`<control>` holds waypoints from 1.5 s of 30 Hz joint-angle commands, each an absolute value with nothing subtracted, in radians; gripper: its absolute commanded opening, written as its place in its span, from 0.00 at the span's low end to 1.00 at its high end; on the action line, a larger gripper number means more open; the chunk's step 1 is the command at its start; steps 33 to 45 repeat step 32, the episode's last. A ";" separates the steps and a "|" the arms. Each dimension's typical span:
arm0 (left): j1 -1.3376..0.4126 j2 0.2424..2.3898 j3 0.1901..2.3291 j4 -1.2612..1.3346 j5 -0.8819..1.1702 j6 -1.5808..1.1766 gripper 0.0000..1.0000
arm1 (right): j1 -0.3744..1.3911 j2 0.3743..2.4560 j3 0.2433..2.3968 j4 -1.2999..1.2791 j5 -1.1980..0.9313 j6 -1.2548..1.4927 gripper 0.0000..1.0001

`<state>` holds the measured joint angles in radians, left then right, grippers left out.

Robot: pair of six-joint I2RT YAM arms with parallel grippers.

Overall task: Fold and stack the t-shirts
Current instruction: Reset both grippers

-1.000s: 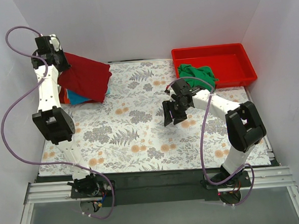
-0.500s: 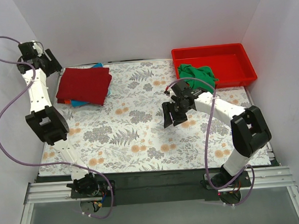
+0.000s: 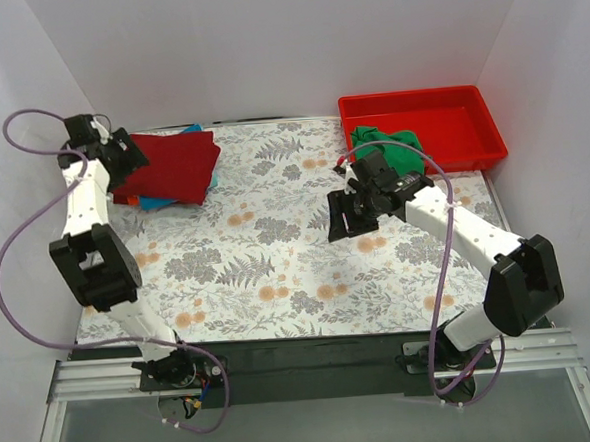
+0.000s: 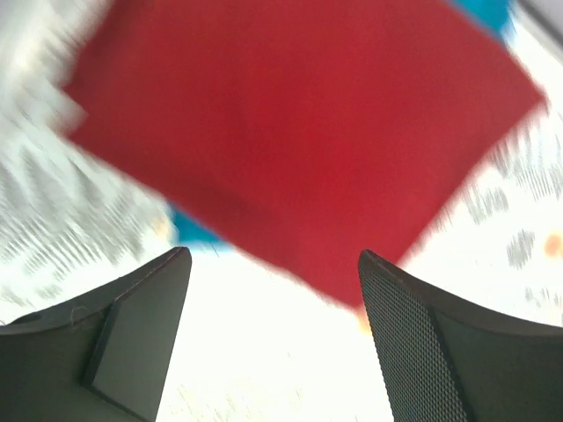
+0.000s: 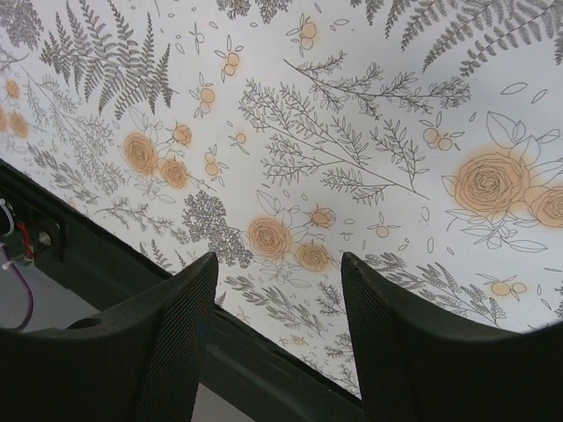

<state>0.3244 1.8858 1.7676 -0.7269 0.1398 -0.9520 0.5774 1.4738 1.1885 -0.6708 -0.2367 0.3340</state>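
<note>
Shirts counted: five visible. Four are in one folded stack at the far left: a dark red t-shirt (image 3: 171, 166) on top, a blue t-shirt (image 3: 160, 201) showing beneath its near edge, an orange-red edge (image 3: 122, 198) at the stack's left side, and a light turquoise edge at its right. One green t-shirt (image 3: 386, 141) lies crumpled in the near left corner of the single red tray (image 3: 418, 96) at the far right.

The left gripper (image 3: 131, 161) is at the stack's left edge, close to the left wall. The blurred wrist view shows its fingers spread and empty above the red cloth. The right gripper (image 3: 347, 223) hangs over the bare floral table cloth (image 3: 278, 262), near the tray, fingers apart, holding nothing.

The middle and near cloth are unobstructed. Purple cables loop beside both arms.
</note>
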 commanded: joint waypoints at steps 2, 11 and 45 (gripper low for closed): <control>0.213 1.521 1.455 -0.600 0.193 -1.006 0.76 | 0.581 1.422 1.258 -0.680 -0.144 0.330 0.65; -0.207 1.047 0.925 -0.508 0.014 -1.236 0.76 | 0.581 1.356 1.214 -0.626 -0.038 0.330 0.65; -0.383 0.865 0.732 -0.511 -0.107 -1.319 0.79 | 0.581 1.112 1.005 -0.534 0.117 0.387 0.65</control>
